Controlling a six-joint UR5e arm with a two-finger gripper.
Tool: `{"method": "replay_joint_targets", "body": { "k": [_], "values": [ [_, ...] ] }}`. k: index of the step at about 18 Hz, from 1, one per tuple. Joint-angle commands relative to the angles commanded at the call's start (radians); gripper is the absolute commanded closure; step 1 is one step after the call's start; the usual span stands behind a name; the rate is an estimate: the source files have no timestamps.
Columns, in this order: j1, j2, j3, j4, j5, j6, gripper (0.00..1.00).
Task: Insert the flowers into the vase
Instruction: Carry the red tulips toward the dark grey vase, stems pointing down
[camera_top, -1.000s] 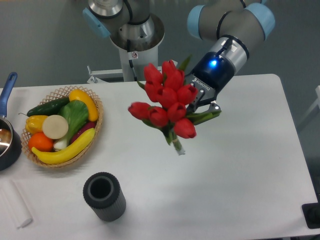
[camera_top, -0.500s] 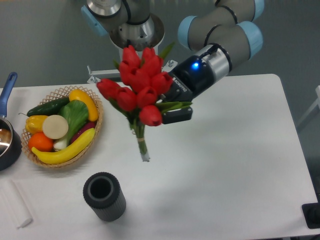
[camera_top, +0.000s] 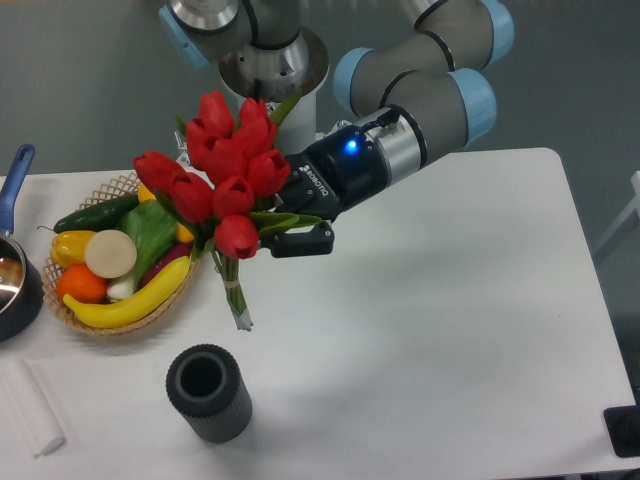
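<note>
The flowers (camera_top: 222, 170), a bunch of red tulip buds with green leaves, hang in the air in the upper left-centre of the frame, buds up and stems (camera_top: 236, 295) slanting down to the lower right, their cut ends above the table and apart from it. The gripper (camera_top: 290, 232) reaches in from the right and is clenched on the bunch just under the buds, one dark finger (camera_top: 298, 243) showing below the leaves. The vase (camera_top: 208, 392), a short dark grey ribbed cylinder, stands upright near the bottom of the frame, below the stem ends and slightly left of them, its mouth open upward. Left of the bunch, a wicker basket (camera_top: 190, 262) holds a banana (camera_top: 128, 299), an orange (camera_top: 80, 284) and green vegetables; some buds overlap its right rim in the picture. A dark pan (camera_top: 14, 286) with a blue handle sits at the left edge on the white table (camera_top: 450, 330)
</note>
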Motion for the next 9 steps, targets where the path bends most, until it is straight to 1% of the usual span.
{"method": "replay_joint_targets", "body": {
  "k": [1,3,5,7,9],
  "values": [
    [-0.003,-0.009,0.014,0.000,0.000,0.000,0.78],
    [-0.034,-0.041,0.060,0.000,0.000,0.000,0.78],
    [-0.037,-0.069,0.083,0.002,0.000,0.002,0.78],
    [-0.064,-0.106,0.109,0.003,-0.002,0.008,0.78],
    [-0.071,-0.113,0.124,0.003,-0.002,0.008,0.78]
  ]
}}
